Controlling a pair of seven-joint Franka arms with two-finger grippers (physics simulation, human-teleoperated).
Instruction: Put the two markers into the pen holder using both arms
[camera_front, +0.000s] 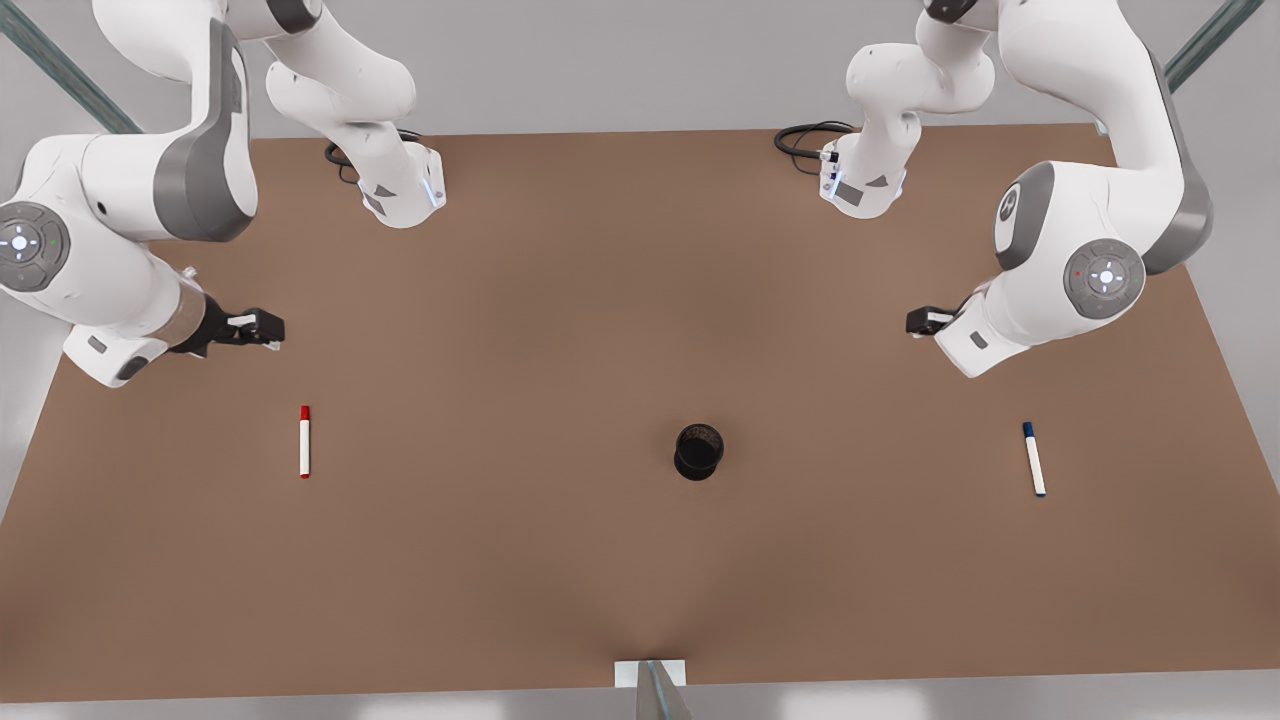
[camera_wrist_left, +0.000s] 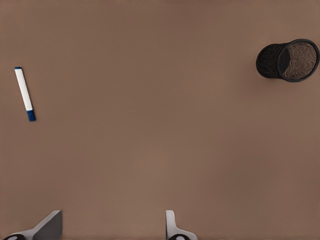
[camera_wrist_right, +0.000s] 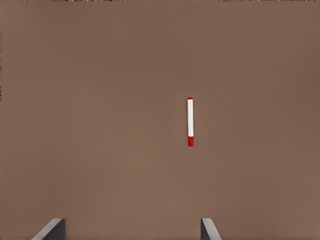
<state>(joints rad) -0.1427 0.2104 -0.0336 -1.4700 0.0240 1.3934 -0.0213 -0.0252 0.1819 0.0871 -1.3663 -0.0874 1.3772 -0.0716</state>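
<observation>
Left gripper (camera_front: 918, 322) and right gripper (camera_front: 262, 327) both spread, empty, only fingertips visible in wrist views; blue marker (camera_front: 1034, 459), red marker (camera_front: 305, 441), pen holder (camera_front: 698, 451) lie apart

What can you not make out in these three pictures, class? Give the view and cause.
- Left claw, left wrist view: all but two finger ends is cut off by the frame edge.
- Right claw, right wrist view: cut off the same way.
- Red marker and blue marker, front view: any print on the barrels is too small to read.
</observation>
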